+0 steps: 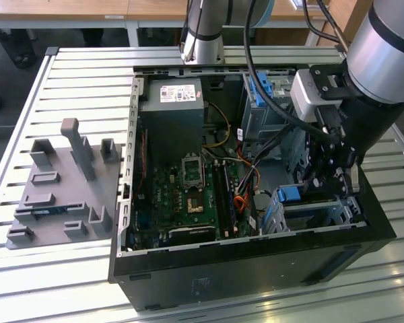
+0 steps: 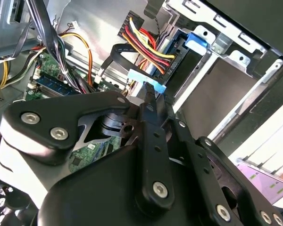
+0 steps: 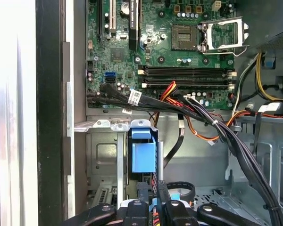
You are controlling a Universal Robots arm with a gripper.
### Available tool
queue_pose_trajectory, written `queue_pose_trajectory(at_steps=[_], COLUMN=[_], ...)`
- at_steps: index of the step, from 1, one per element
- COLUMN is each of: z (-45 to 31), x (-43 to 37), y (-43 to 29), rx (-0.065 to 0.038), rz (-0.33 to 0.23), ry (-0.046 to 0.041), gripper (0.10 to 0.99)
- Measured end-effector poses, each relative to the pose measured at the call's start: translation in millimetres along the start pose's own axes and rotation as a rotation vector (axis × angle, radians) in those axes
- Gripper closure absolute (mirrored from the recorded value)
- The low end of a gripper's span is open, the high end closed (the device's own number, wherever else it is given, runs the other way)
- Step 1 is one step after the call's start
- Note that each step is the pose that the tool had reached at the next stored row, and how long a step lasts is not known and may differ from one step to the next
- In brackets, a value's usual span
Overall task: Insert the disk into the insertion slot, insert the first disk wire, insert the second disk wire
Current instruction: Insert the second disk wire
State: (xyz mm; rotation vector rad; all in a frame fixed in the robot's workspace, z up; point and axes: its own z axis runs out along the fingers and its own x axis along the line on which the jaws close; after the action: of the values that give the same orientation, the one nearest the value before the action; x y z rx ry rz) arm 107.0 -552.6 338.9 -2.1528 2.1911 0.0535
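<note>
My gripper (image 1: 335, 183) reaches down into the open computer case at the exterior view's right, over the low grey insertion slot (image 1: 320, 214). In the second wrist view its black fingers (image 2: 150, 101) are closed on a light blue wire connector (image 2: 140, 76) with a flat black wire. That connector sits at the back end of the disk, whose blue carrier edge (image 2: 173, 41) shows inside the cage. A black plug with red, yellow and black wires (image 2: 146, 49) sits right beside it. In the first wrist view the gripper (image 3: 152, 189) hangs just under an upright blue latch (image 3: 144, 150).
The motherboard (image 1: 188, 192) fills the case floor, with a grey power supply (image 1: 172, 111) behind it. Black wire bundles (image 3: 217, 127) cross between the board and the cage. A taller metal bay (image 1: 266, 101) stands at the back. A grey fixture plate (image 1: 60, 188) lies outside the case.
</note>
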Motion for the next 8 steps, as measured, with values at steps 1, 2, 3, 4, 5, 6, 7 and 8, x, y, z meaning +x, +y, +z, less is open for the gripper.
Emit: queue_pose_trajectory(at_steps=[1,2,3,4,5,6,7,8], z=[-1.2,-2.5,-3.7,-4.7,-5.2,-5.7,-6.2,-6.6], x=[-0.1,-0.2,-0.3,-0.3,-0.4,-0.4,-0.4,-0.5], y=[0.0,-0.1,-0.1,-0.1,-0.1,-0.1,-0.2,-0.2], rx=[0.000,-0.001,-0.001,-0.001,-0.002,-0.002,-0.002,-0.002], rz=[0.000,0.000,0.000,0.000,0.000,0.000,0.000,0.000], ry=[-0.0001,0.0000,-0.0001,0.0001,0.0000,-0.0002,0.0001,0.0003], gripper=[0.863,0.863,0.863,0.863,0.882,0.941,0.980,0.980])
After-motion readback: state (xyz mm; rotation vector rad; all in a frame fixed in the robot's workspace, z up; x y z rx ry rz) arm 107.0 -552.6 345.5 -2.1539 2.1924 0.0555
